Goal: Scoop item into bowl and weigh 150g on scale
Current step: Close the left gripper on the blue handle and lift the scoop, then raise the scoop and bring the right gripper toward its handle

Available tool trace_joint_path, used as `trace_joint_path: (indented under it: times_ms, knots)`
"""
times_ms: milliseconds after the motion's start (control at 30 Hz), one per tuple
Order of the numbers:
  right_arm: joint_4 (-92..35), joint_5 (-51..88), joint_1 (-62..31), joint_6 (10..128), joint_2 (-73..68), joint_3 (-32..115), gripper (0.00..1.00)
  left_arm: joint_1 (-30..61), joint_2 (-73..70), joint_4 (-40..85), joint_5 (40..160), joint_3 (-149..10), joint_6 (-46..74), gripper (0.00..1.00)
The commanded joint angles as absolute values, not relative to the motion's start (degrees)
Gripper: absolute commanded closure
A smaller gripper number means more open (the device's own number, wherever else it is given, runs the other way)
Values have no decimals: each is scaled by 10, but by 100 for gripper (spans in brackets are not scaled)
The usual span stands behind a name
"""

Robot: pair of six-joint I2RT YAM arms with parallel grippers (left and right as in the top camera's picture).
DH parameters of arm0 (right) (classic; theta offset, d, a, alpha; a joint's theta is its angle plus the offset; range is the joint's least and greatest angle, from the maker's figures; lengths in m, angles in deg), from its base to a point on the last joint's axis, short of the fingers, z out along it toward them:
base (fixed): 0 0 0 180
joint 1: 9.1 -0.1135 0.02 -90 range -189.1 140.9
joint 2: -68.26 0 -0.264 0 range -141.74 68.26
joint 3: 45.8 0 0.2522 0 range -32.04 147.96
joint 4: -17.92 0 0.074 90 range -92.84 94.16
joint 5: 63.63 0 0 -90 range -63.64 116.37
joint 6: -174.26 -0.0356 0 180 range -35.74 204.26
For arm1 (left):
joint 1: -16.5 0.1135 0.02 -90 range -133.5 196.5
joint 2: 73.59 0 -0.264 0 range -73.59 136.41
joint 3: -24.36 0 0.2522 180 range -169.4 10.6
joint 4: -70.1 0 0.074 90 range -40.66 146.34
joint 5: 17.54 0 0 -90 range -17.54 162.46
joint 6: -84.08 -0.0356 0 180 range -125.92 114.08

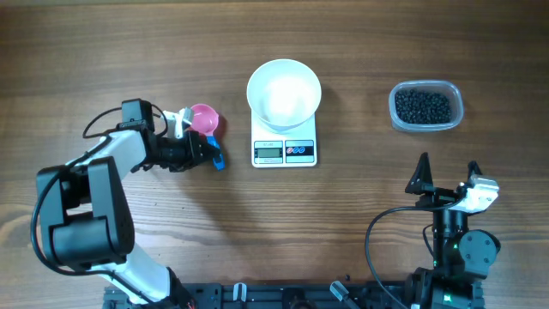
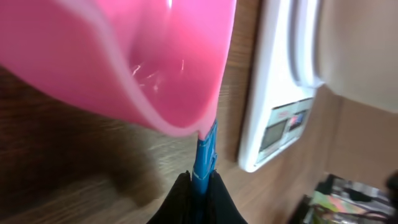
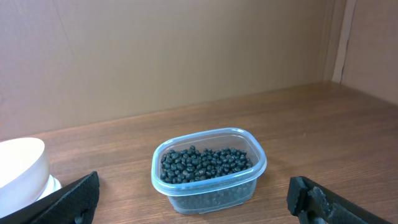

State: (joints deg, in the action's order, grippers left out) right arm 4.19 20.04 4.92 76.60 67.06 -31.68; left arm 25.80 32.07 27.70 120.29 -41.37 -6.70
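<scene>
Beans (image 1: 422,106) lay in the clear tub (image 1: 395,118) on the right in the overhead view, well apart from the empty white bowl (image 1: 257,81) on the scale (image 1: 284,152). In the left wrist view, our left gripper (image 2: 199,198) was pinched on the blue handle (image 2: 204,155) of the pink scoop (image 2: 124,56). In the right wrist view, our right gripper (image 3: 194,186) stood wide and empty, facing the tub. We judged the beans light, hard and quick to roll, so they are better taken with the scoop, not with fingers.

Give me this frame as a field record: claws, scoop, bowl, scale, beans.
left claw: shut on the blue handle of the pink scoop
right claw: open, empty, facing the clear tub
pink scoop: empty, left of the scale
white bowl: on the scale, no beans visible
black beans: all in the clear tub, right of the scale
</scene>
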Motion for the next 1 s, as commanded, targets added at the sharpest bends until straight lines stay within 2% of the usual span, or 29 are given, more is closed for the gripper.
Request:
trace_joint_path:
  times_ms: [0, 333, 567, 633, 800, 967]
  knots:
    - [43, 208, 47, 766, 670, -317, 0, 285, 312, 276, 1289, -408, -54, 96]
    - [43, 208, 47, 766, 670, -317, 0, 329, 262, 272, 1488, -408, -11, 96]
    - [59, 228, 47, 768, 670, -317, 0, 327, 193, 237, 1515, -408, -7, 96]
    - [86, 186, 47, 690, 670, -317, 0, 327, 172, 231, 1515, -408, -7, 96]
    - [80, -43, 47, 251, 670, -317, 0, 326, 102, 224, 1515, -408, -6, 96]
    - [78, -42, 47, 4, 669, -317, 0, 300, 23, 224, 1452, -408, 47, 96]
